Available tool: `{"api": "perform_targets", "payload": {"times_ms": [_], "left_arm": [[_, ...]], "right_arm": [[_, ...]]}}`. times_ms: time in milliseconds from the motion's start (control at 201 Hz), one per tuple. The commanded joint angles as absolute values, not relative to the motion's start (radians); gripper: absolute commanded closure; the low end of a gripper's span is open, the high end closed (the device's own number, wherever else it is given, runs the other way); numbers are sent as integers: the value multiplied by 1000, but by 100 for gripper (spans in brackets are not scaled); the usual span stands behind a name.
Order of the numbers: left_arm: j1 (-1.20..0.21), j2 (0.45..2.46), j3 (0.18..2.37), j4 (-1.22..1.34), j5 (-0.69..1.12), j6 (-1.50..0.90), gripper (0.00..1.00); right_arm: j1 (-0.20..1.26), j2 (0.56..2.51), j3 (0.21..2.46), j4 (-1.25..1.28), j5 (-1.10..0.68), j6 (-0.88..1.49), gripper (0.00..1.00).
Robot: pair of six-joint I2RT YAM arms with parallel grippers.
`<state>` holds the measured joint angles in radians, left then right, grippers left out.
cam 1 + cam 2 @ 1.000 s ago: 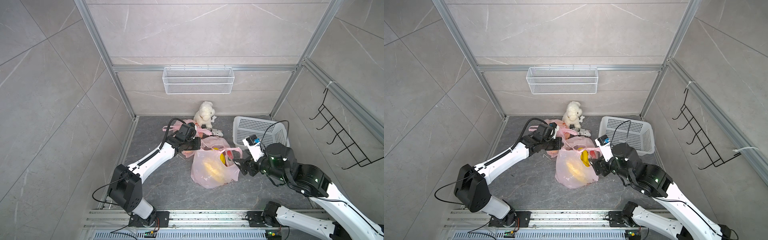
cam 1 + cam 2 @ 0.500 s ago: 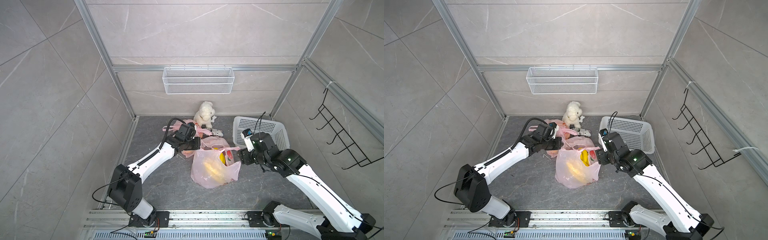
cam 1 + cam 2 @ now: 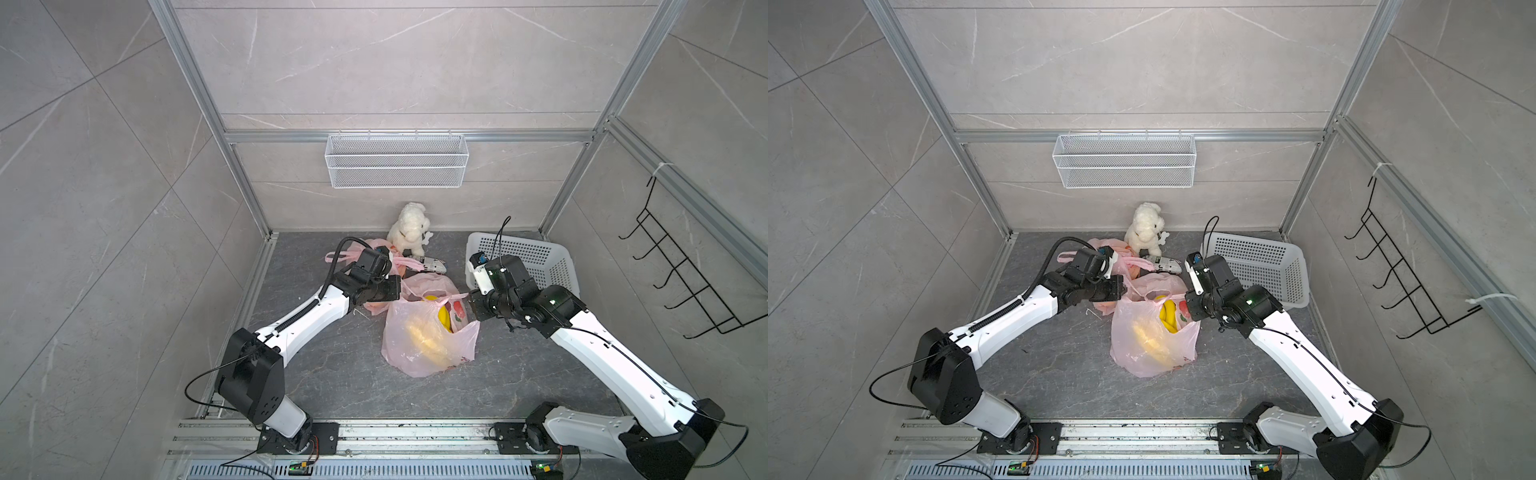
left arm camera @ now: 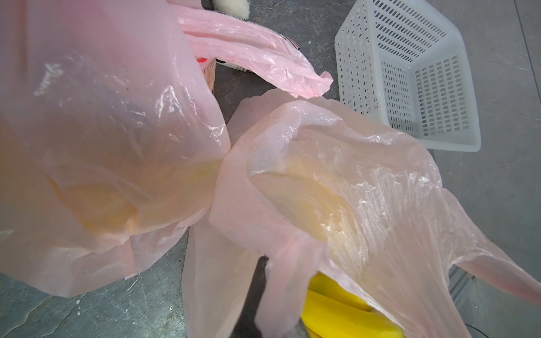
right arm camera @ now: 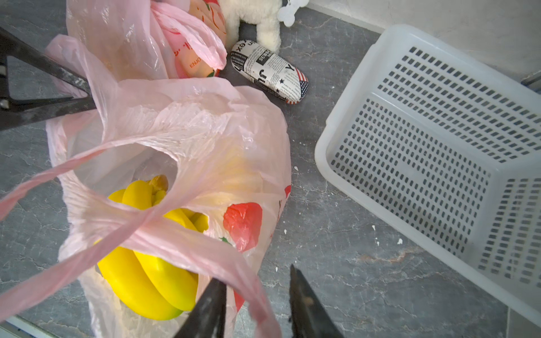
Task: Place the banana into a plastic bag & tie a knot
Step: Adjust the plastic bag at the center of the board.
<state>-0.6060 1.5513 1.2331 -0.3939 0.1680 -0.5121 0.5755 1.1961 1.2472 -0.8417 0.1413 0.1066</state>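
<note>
Bags (image 3: 419,345) two, basket (image 3: 544,262) one

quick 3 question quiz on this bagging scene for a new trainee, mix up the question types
1. True or false: the bananas are inside the plastic bag.
2. The white basket is: A) tipped upside down, B) upright with nothing in it, C) resting on top of the bag.
3. Fill in: the ___ gripper is pinched shut on the bag's edge, while the other one's jaws stand apart beside a handle.

Key: 1 true. 2 B. 3 left: the left gripper grips the plastic, and the right gripper is open.
</note>
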Motion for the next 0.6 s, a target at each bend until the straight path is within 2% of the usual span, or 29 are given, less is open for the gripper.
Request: {"api": "perform_targets", "payload": {"times_ms": [0,229,418,597], "left_arm": [[-601,1554,1247,-376,200,-500,100],[-601,1609,1309,-411,207,-497,100],[-597,1731,1491,-509,208,-474,100],[-595,1892,1727,-620,239,-427,100]], "right_arm": [[572,1200,1281,-796,129,101,68],[572,1187,1292,-765,88,101,90],[602,1103,1327,-755,-2,124,97],[778,1094,1375,-708,-18,147,100]]}}
